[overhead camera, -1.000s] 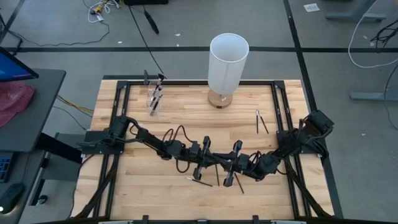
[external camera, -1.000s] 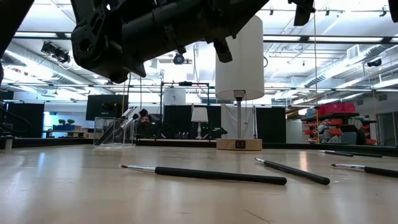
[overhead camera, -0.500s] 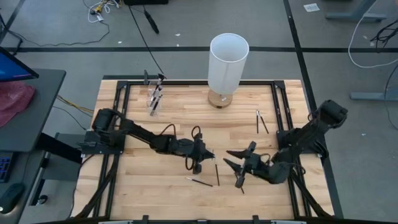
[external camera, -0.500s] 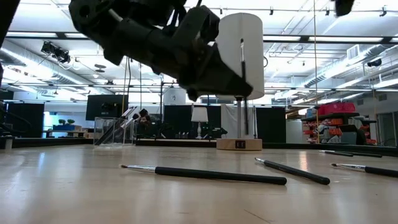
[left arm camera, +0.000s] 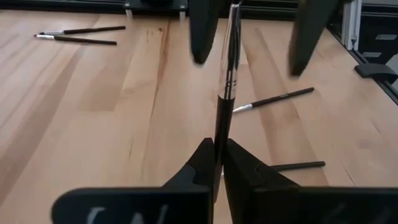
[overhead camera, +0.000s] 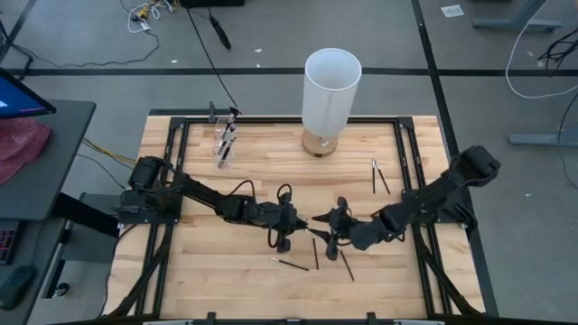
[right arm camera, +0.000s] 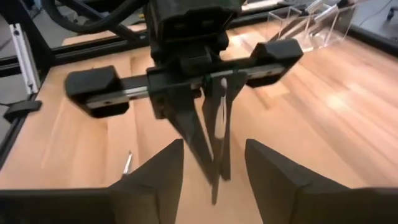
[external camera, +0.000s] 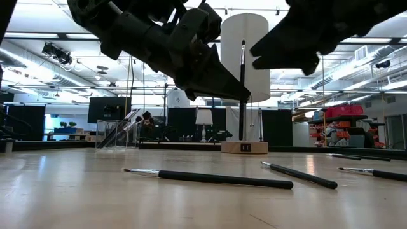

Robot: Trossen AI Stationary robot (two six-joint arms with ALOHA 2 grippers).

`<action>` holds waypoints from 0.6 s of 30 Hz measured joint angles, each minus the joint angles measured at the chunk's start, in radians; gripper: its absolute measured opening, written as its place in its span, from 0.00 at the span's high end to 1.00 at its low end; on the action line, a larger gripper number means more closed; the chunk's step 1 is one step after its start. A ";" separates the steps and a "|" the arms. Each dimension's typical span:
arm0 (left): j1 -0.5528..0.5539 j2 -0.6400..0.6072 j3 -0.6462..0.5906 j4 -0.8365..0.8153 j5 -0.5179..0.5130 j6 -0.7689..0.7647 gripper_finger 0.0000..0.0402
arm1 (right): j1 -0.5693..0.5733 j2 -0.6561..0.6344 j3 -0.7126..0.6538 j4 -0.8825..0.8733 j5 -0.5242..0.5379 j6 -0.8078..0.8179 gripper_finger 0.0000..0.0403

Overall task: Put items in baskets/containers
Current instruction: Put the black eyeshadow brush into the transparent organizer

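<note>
My left gripper point(left arm camera: 217, 163) is clenched on a thin black-handled brush with a silver ferrule point(left arm camera: 225, 99), pinching it about the middle of the handle so it stands upright in mid-air, well in front of the white cylindrical table lamp point(overhead camera: 330, 90) near the table's middle. My right gripper point(right arm camera: 214, 168) faces it with jaws spread apart, one finger either side of the brush's upper shaft, not touching it as far as I can tell; in the low view the brush point(external camera: 242, 89) stands vertical between the two grippers. Handling guess: brush is very light, stiff, slick round lacquered handle, so it can swivel in a two-point pinch; take hold mid-handle or just below the ferrule, keep off the bristle tuft, which is soft and would splay. Thin shaft means the fingers must close nearly fully and centred or it pops out sideways. On the pale wooden tabletop point(overhead camera: 253, 171), nearer the front edge than the lamp, lie three more loose dark brushes point(overhead camera: 316, 254); two more point(overhead camera: 378, 176) lie to the lamp's right. The small clear plastic cup point(overhead camera: 223, 144) with a few brushes already leaning in it stands to the lamp's left by the back rail, well apart from both grippers. Cup looks light and tippy, so I'd guess a brush should go in tip-down and gently, not dropped against the rim.
</note>
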 joint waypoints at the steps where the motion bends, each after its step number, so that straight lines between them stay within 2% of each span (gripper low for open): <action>1: 0.000 0.000 0.000 0.000 0.000 0.000 0.96 | -0.006 0.013 0.000 0.025 0.000 -0.016 0.58; 7: 0.000 0.000 0.000 0.000 0.000 0.000 0.96 | -0.033 0.041 0.000 0.109 0.003 -0.068 0.72; 13: 0.000 0.000 0.000 0.002 0.000 0.000 0.95 | -0.039 0.041 0.000 0.128 0.004 -0.100 0.95; 18: 0.000 0.000 -0.001 0.003 0.000 0.019 0.91 | -0.039 0.041 0.000 0.131 0.004 -0.101 0.97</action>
